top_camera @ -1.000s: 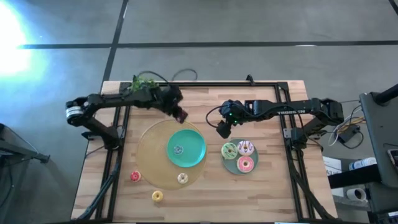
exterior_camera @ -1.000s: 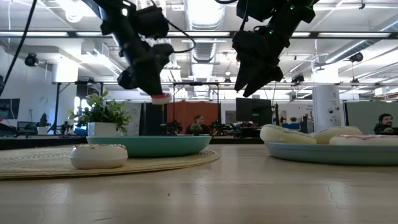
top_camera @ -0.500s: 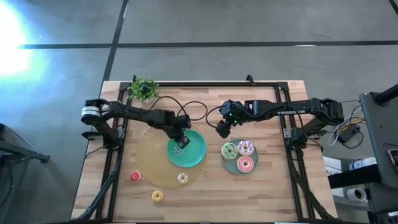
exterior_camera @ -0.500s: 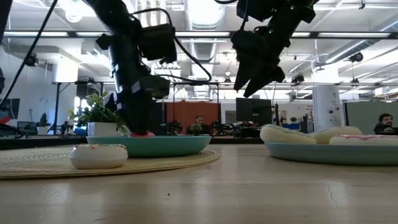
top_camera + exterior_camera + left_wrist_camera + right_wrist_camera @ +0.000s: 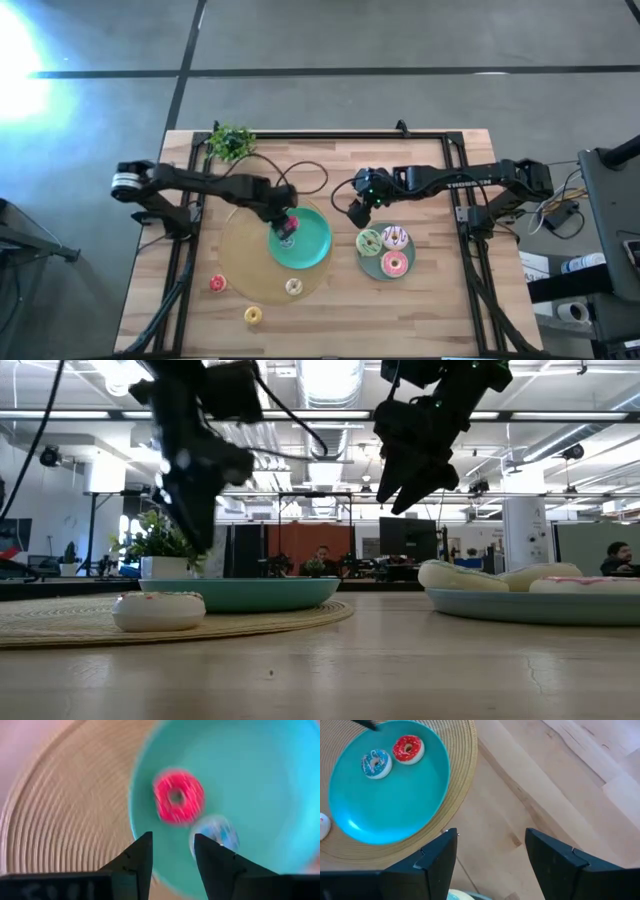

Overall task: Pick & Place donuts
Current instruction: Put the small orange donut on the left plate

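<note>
Donuts are spread over two plates, a mat and the bare wooden table (image 5: 420,300). The woven round mat (image 5: 240,260) is the largest piece on it, and the teal plate (image 5: 315,245) is set on the mat's right half. On that plate a red donut (image 5: 408,748) and a blue donut (image 5: 376,763) lie just beside each other. A smaller grey-green plate (image 5: 370,262) is placed to the right of the mat and is filled by three larger donuts: green icing (image 5: 368,241), white icing with purple stripes and pink icing (image 5: 394,263). A small potted plant (image 5: 231,142) is seen at the table's far left corner. A cream donut (image 5: 293,287) rests on the mat's near edge, while another red donut (image 5: 217,283) and a yellow donut (image 5: 253,315) lie on the wood beside it. The left gripper (image 5: 172,851) is held above the teal plate, its fingers spread apart and empty. The right gripper (image 5: 490,845) is raised between the two plates, fingers wide apart, nothing held.
</note>
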Motion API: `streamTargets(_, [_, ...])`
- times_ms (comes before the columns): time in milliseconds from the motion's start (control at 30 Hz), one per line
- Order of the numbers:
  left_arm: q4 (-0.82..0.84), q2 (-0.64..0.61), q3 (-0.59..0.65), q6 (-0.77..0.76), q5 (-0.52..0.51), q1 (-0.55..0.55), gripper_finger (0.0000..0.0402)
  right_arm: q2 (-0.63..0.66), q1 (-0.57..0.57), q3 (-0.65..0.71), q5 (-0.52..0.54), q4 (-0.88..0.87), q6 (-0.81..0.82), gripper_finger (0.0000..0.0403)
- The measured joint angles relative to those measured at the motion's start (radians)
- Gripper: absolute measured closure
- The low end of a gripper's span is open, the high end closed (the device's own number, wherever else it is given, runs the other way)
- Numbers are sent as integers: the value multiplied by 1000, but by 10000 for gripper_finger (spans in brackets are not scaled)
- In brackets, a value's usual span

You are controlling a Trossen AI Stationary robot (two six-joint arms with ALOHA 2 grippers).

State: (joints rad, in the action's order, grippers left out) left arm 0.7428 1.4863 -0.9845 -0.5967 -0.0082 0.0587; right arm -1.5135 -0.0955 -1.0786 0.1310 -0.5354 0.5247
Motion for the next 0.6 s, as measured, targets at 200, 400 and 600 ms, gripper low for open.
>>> streamTargets(200, [40, -126, 77, -17, 14, -191, 282, 0, 0, 0, 0, 0, -1, 177])
streamTargets(400, [86, -181, 180, -302, 27, -399, 282, 0, 0, 2, 0, 19, -3, 177])
streamTargets(600, [151, -186, 257, -622, 156, -552, 282, 0, 0, 2, 0, 77, 0, 177])
